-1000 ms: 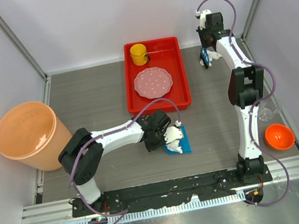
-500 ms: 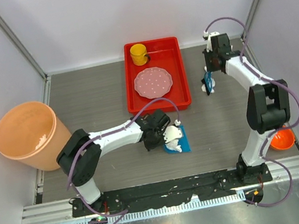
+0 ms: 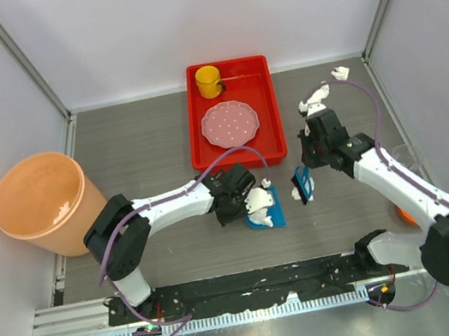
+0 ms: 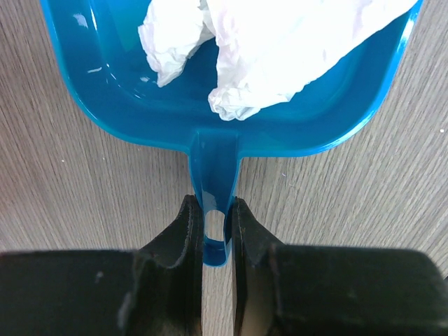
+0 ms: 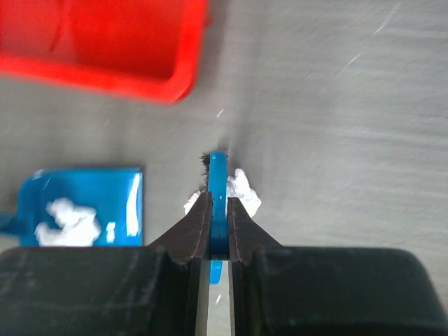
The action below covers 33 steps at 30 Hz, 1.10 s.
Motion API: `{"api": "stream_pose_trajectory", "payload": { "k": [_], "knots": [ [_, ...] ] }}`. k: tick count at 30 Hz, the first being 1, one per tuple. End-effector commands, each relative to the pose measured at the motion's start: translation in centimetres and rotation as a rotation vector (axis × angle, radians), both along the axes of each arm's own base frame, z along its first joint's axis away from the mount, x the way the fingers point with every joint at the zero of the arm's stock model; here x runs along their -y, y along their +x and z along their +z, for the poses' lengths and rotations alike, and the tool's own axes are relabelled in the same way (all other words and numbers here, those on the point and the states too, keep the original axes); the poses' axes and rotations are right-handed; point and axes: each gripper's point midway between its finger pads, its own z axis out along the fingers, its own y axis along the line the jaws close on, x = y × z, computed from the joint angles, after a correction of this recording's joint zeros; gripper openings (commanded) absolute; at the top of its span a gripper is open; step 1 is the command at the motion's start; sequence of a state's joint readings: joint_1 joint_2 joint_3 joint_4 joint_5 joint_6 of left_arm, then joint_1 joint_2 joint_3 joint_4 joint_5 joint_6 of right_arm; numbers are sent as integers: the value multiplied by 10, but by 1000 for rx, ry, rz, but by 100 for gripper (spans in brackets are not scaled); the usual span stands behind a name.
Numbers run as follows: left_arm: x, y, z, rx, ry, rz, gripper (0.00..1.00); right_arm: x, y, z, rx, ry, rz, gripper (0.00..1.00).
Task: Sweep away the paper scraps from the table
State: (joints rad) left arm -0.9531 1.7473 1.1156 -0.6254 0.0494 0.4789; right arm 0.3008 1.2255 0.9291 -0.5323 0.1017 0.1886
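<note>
1. Surface [image 3: 143, 147]: carries the red tray [image 3: 276, 115] at its far side.
2. Dustpan [image 3: 276, 215]: just in front of the tray, handle clamped in my left gripper [image 4: 213, 210], paper scraps [image 4: 280, 49] inside.
3. Brush [image 5: 218, 168]: off the tray's near-right corner, pinched in my right gripper [image 5: 218, 203], loose wad [image 5: 243, 187] at its bristles.

Blur smears the right wrist view, where the red rectangular plastic tray [image 5: 105, 42] is cropped on top. The right arm [image 3: 401, 180] mostly hides a small orange bowl [image 3: 401, 213].
</note>
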Motion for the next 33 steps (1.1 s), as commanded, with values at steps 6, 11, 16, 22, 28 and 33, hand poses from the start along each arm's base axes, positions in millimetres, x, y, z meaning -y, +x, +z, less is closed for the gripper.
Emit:
{"api": "stream_pose_trajectory", "payload": {
  "k": [6,11,16,22,28,33],
  "knots": [
    [11,6,14,15,-50,9,0,-54,-69,48,72,201,80,1],
    [11,-1,9,-7,-39,-8,0,-35,-64,96,190,147,39,1],
    [11,-9,4,11,-7,-52,0,21,-66,77,122,-119,-171,1],
    [16,-19,2,-7,-13,-87,0,23,-63,60,59,-150,-230,1],
    [20,-22,-1,-23,-16,-97,0,-9,-68,8,-86,-52,-165,1],
    [21,-25,-5,-40,-15,-94,0,-42,-70,2,-83,91,-124,1]
  ]
}}
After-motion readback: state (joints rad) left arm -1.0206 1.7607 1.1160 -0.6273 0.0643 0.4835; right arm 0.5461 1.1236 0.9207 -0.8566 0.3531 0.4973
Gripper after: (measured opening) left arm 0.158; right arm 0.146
